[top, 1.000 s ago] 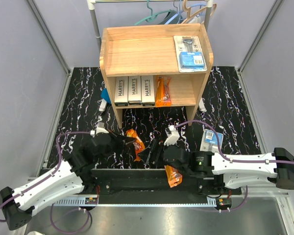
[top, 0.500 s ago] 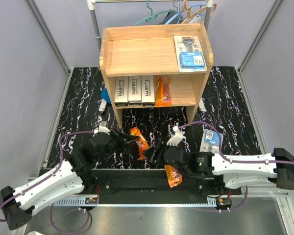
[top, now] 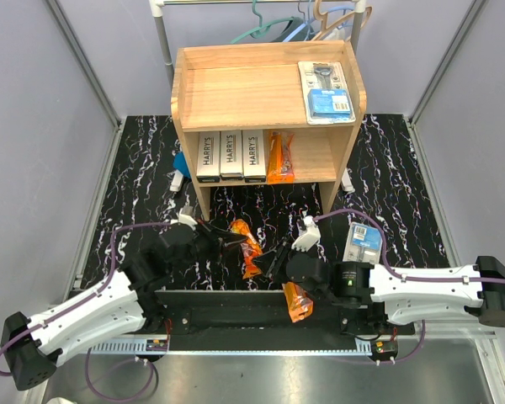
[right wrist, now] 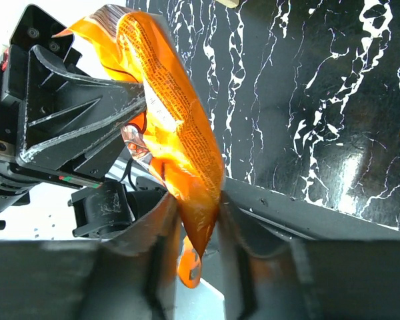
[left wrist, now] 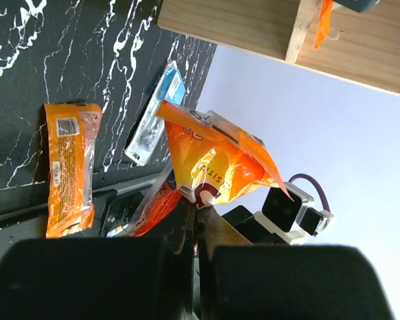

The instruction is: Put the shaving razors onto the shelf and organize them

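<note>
An orange razor packet (top: pixel 247 244) hangs above the dark table between both arms. My left gripper (top: pixel 227 238) is shut on the side of its middle. My right gripper (top: pixel 269 263) has its fingers pressed on both sides of the packet's lower end (right wrist: pixel 199 200). A second orange packet (top: pixel 296 303) lies at the near table edge, and a blue-card blister pack (top: pixel 364 242) lies to its right. The wooden shelf (top: pixel 236 88) carries a blister pack (top: pixel 326 91) on top. Three HARRY'S boxes (top: pixel 231 155) and an orange packet (top: pixel 279 158) sit on its lower tier.
A metal clothes rail with hangers (top: pixel 278 25) stands behind the shelf. Small blue and white items (top: pixel 178 172) lie left of the shelf's leg, and a white one (top: pixel 347 179) lies at its right. Grey walls close in the table on both sides.
My left gripper carried the orange packet right and slightly forward. My right gripper moved along with it and its jaws narrowed from wide open onto the packet's lower end.
</note>
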